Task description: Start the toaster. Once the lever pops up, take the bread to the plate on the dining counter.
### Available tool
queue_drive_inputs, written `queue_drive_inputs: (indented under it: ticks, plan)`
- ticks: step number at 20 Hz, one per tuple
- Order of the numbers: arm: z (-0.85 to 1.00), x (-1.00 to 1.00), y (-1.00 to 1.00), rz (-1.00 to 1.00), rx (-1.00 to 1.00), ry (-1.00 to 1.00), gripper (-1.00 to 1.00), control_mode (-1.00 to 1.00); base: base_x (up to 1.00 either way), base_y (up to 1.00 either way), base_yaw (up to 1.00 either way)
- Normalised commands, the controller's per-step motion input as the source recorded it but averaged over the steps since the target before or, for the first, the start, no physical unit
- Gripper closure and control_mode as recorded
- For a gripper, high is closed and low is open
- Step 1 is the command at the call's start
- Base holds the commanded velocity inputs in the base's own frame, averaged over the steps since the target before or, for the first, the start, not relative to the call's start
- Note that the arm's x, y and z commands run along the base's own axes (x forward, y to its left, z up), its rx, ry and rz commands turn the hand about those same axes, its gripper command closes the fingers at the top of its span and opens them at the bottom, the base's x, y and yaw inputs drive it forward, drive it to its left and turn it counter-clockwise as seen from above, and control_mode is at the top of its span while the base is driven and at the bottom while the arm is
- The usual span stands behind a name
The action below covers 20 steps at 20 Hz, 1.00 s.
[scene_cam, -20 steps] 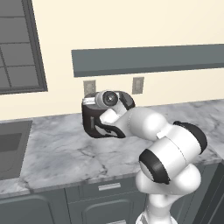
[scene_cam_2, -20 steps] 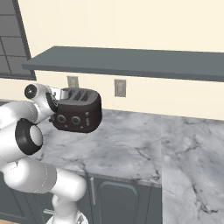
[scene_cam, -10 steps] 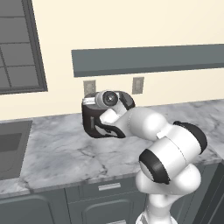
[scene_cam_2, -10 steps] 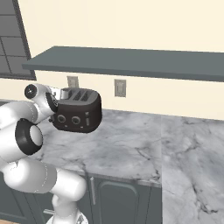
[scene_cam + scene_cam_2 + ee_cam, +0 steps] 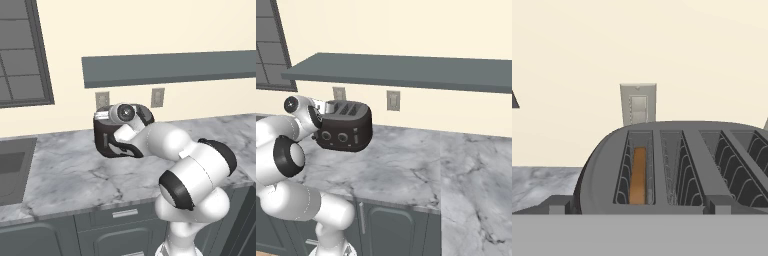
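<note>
The black toaster (image 5: 346,131) stands on the marble worktop (image 5: 401,170) against the wall, its two knobs facing the room. Looking along its dark grey top (image 5: 662,165), I see the bread (image 5: 638,175) as a tan slice standing deep in the left slot; the other slots are empty. My gripper (image 5: 639,206) hangs just over the toaster's near end, open, its fingertips (image 5: 559,205) wide apart with nothing between them. From the left base view, my arm (image 5: 165,142) covers much of the toaster (image 5: 106,145). The plate and the dining counter are out of view.
Wall outlets (image 5: 158,97) sit behind the toaster, and a grey shelf (image 5: 406,70) runs above it. A sink (image 5: 12,167) lies at the left under a window (image 5: 20,55). More marble counter (image 5: 476,190) stretches to the right.
</note>
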Motion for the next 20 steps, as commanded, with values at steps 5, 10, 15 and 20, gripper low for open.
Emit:
queue_drive_inputs:
  ticks: [5, 10, 15, 20]
  plan:
    - [0.00, 0.00, 0.00, 0.00, 0.00, 0.00, -1.00, -1.00, 0.00, 0.00, 0.00]
    - [0.00, 0.00, 0.00, 0.00, 0.00, 0.00, -1.00, -1.00, 0.00, 0.00, 0.00]
    - [0.00, 0.00, 0.00, 0.00, 0.00, 0.00, -1.00, -1.00, 0.00, 0.00, 0.00]
    - [0.00, 0.00, 0.00, 0.00, 0.00, 0.00, -1.00, -1.00, 0.00, 0.00, 0.00]
